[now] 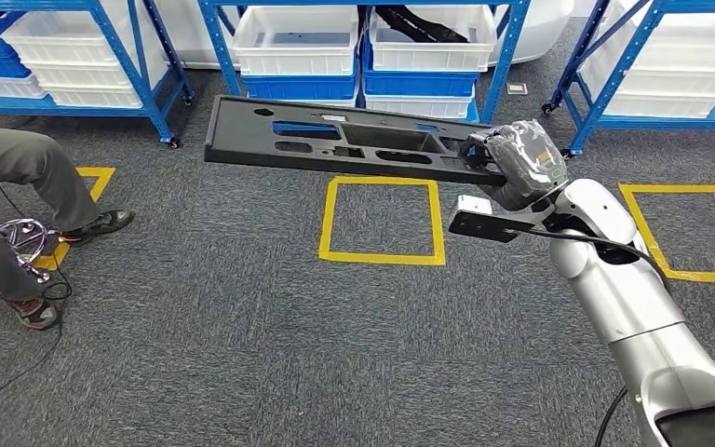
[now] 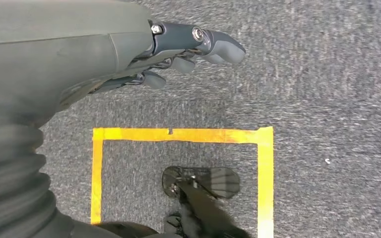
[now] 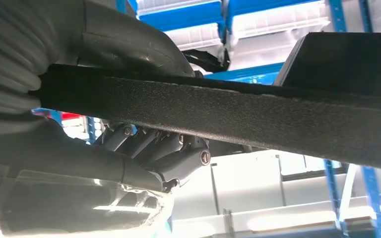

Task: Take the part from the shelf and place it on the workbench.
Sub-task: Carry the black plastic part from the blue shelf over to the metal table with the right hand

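Blue shelves [image 1: 354, 56] of white bins stand behind; the long black part [image 1: 335, 142] juts out level over the carpet, grasped at one end alone by the right hand [image 1: 512, 158]. The left hand [image 2: 178, 44] hangs released. So lopsided a hold, I reckon, could let the part twist free.

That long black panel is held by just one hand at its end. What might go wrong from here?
1. The right hand grips the long black part at one end only, so the free end may sag or twist out of the grasp.
2. That free end reaches toward the seated person's legs and the blue shelf; a turn might swing it into either.
3. The left hand hangs over the floor, holding nothing, so it gives no support.
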